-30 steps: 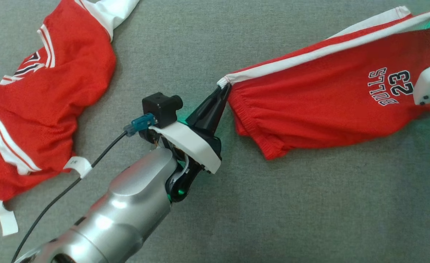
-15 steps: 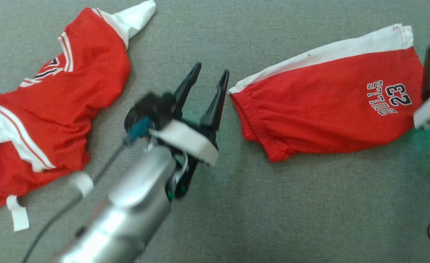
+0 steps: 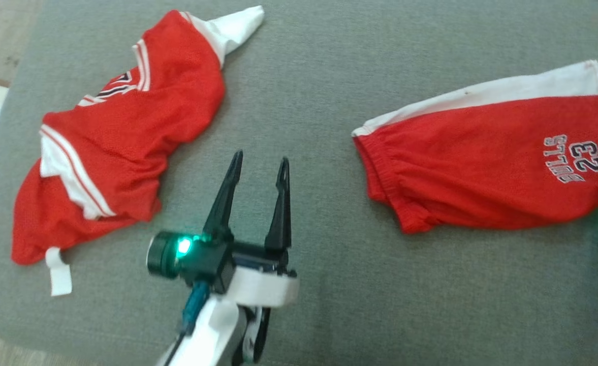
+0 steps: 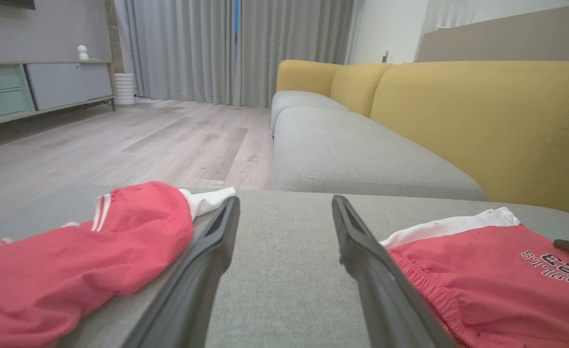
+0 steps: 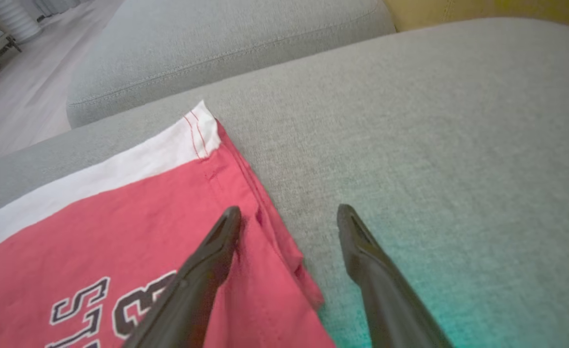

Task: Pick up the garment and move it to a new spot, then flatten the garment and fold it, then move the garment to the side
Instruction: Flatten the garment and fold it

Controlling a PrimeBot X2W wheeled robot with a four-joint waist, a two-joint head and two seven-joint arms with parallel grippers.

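Noted shorts (image 3: 486, 168) lying left-to-right toward cushion's (image 3: 329, 76) right edge: hem (image 5: 265, 203) under wide, empty right gripper (image 5: 288, 211); waistband (image 3: 380, 168) well apart from wide, empty left gripper (image 3: 261, 156).

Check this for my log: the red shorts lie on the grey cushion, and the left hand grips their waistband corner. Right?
Not quite. The red shorts do lie on the grey cushion, but the left hand grips nothing: the head view shows it open, over bare cushion, apart from the waistband.

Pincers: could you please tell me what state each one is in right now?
Left pincer: open, holding nothing.
Right pincer: open, empty, over the shorts.
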